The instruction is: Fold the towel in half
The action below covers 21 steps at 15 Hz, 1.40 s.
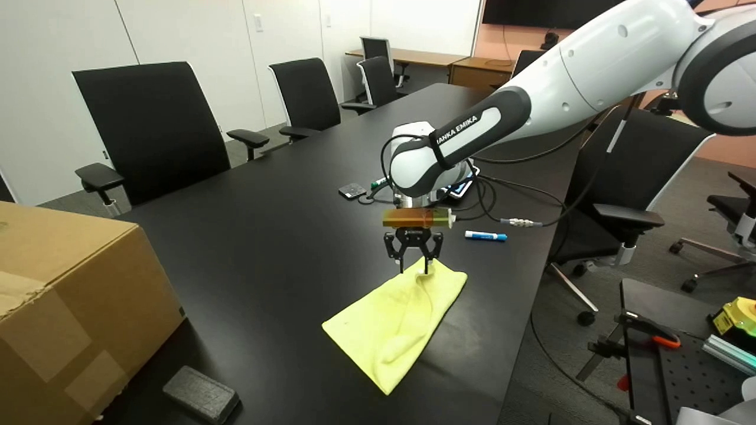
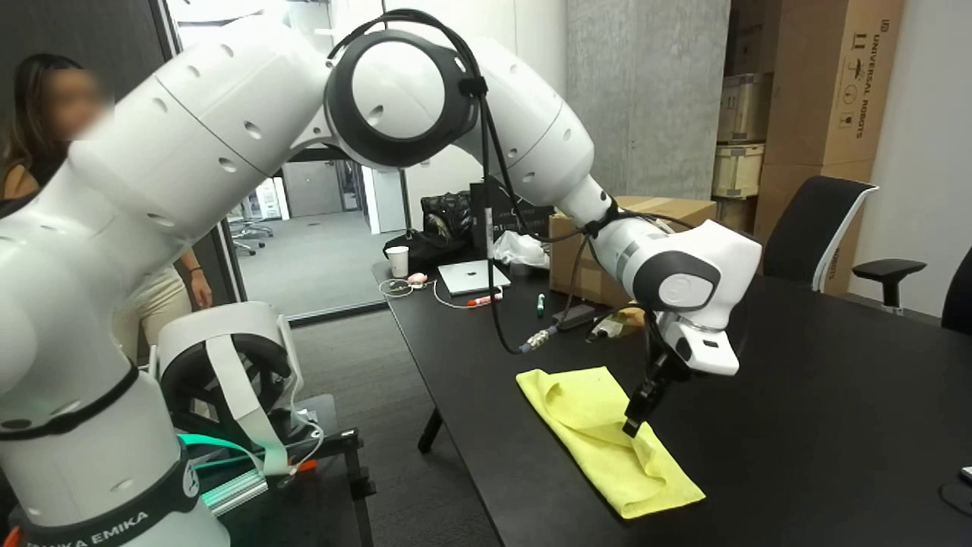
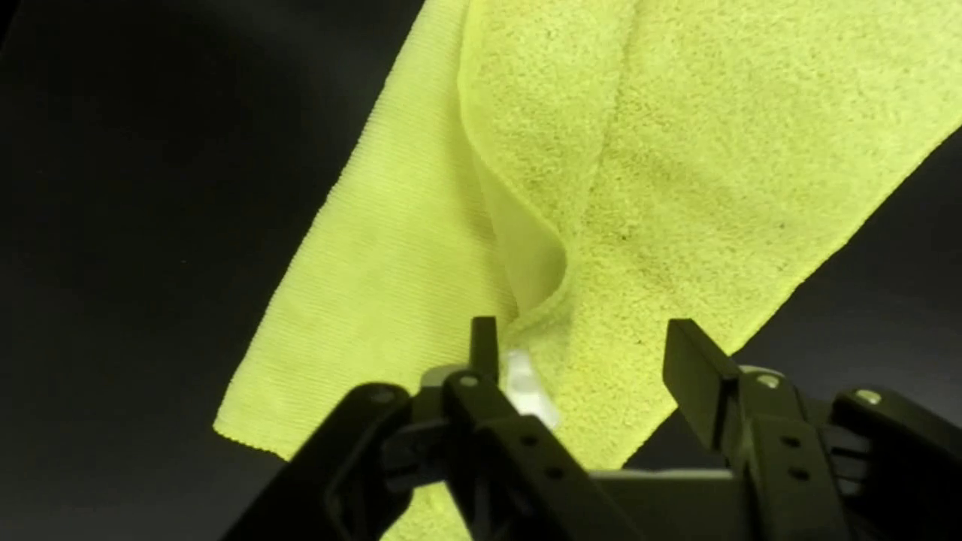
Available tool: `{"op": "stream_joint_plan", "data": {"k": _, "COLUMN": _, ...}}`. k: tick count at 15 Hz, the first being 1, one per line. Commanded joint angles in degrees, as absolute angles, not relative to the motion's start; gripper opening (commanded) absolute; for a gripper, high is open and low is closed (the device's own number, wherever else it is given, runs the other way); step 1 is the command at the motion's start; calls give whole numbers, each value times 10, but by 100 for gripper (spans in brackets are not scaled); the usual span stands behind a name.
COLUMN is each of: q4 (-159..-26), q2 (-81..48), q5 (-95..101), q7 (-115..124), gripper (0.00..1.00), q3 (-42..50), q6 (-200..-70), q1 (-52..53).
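The yellow towel [image 1: 384, 330] lies on the dark table in both exterior views, one layer turned over another. In the wrist view the upper layer of the towel [image 3: 699, 173] has a curled, wavy edge that bulges up near the middle, and a strip of the lower layer shows to its left. Over one end of the cloth is my gripper [image 3: 579, 330], its fingers well apart and no cloth pinched between them. A white tag [image 3: 527, 391] on the towel shows beside the left finger. In an exterior view the gripper [image 2: 632, 427] points down, its fingertips close to the cloth.
A cardboard box [image 1: 88, 319] and a dark eraser-like block [image 1: 201, 394] stand on the table. A blue marker [image 1: 485, 236], a small dark square object [image 1: 352, 190] and cables lie beyond the gripper. A laptop [image 2: 472, 278] is near the table's edge. A person [image 2: 45, 137] stands behind the arm.
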<state>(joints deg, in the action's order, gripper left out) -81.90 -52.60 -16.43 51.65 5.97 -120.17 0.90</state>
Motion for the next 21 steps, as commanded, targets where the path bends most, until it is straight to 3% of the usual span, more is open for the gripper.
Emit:
{"op": "stream_joint_plan", "data": {"k": 1, "q4": -879, "q2": -467, "q5": -127, "q7": 552, "gripper": 92, "q3": 73, "q6": -1238, "q1": 48}}
{"op": "stream_joint_plan", "data": {"k": 3, "q4": -909, "q2": -437, "q5": -103, "q7": 535, "gripper": 100, "q3": 67, "q6": -1248, "q1": 64}}
{"op": "stream_joint_plan", "data": {"k": 12, "q4": -1016, "q2": -343, "q5": -34, "q7": 364, "gripper": 100, "q3": 8, "q6": -1255, "q1": 99}}
{"op": "stream_joint_plan", "data": {"k": 21, "q4": -1031, "q2": -364, "q5": 23, "q7": 158, "gripper": 100, "q3": -12, "q6": -1266, "q1": 107}}
